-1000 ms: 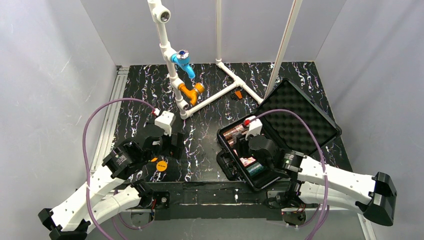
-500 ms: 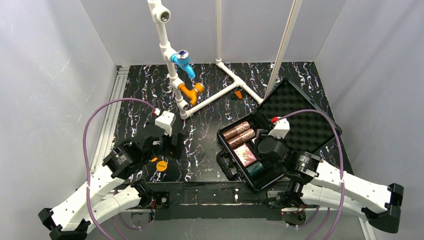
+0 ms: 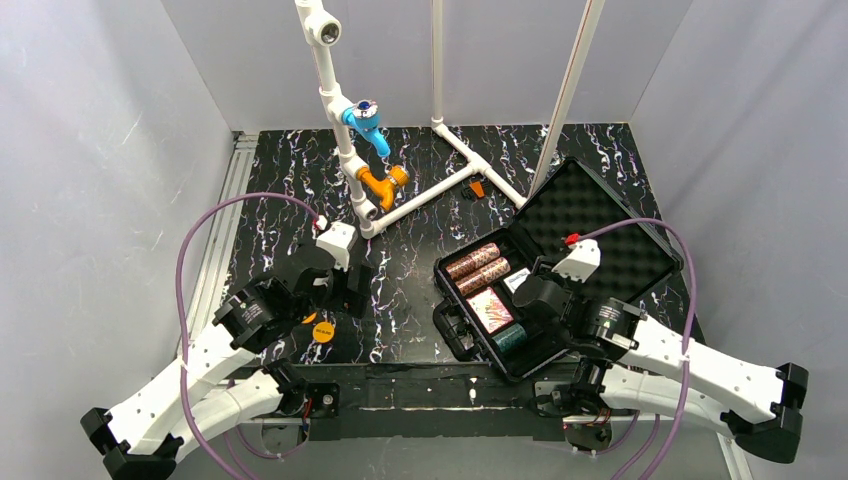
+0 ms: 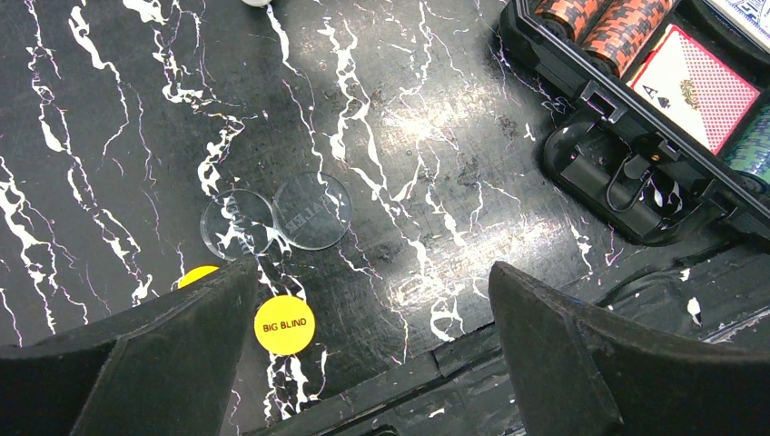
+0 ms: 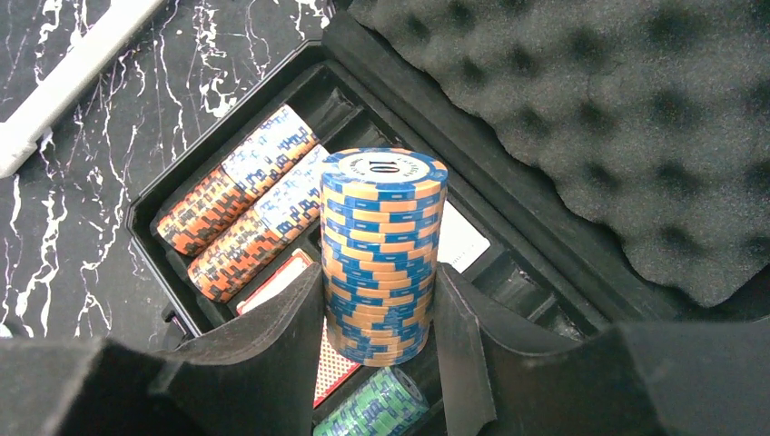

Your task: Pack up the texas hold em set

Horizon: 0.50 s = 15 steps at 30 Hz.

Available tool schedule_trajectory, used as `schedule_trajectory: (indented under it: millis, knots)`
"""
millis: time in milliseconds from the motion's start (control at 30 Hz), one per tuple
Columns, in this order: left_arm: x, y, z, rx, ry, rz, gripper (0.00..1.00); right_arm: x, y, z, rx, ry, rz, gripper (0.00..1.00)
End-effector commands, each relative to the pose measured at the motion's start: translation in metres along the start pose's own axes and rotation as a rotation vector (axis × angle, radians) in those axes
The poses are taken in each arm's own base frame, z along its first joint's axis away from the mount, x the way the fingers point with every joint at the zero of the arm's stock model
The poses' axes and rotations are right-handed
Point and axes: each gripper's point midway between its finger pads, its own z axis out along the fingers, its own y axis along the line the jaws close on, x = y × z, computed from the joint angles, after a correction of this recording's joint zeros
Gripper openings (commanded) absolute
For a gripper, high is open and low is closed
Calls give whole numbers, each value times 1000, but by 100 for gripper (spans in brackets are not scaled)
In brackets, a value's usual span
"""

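Quick headcount. One black case. Chips, four lots altogether: two red-brown chip rolls lying side by side, one green chip roll and one blue-and-orange chip stack. Cards: one red-backed card deck for sure, plus one white box next to it (could be a second deck, can't read it). Discs on the table near its front edge, four total: two clear discs and two yellow discs, one reading BIG BLIND, the other half hidden. One white pipe frame carrying one blue fitting and one orange fitting. One small orange bit beside the pipe.
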Motion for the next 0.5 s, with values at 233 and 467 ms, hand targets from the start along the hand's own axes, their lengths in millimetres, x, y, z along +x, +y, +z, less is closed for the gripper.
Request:
schedule_trajectory:
  millis: [233,467]
  knots:
    - [-4,4,-5,-18,-19,8,98,-34,9,4,32,-135,130,1]
    - [-4,4,-6,-14,-21,7,98,-22,19,24,43,-39,160,1]
